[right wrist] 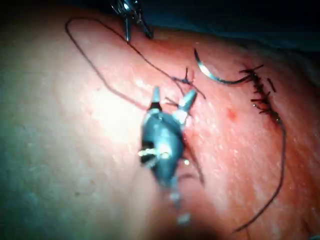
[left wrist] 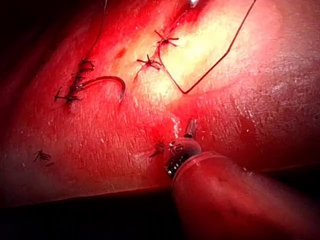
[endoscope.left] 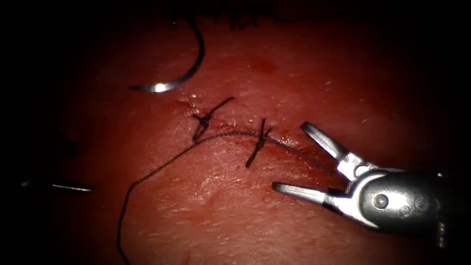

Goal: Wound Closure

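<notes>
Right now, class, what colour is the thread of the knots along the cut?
Black thread, tied in two knots on the cut; clearest in the endoscope view.

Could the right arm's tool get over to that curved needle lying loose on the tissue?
Probably yes. The right tool is open and holds nothing; the needle lies free on the tissue, with bare surface and two knots between.

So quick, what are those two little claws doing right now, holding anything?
Right tool: jaws open, holding nothing; the thread runs between them.
Left tool: cannot be told.
Needle: lies free on the tissue.
</notes>
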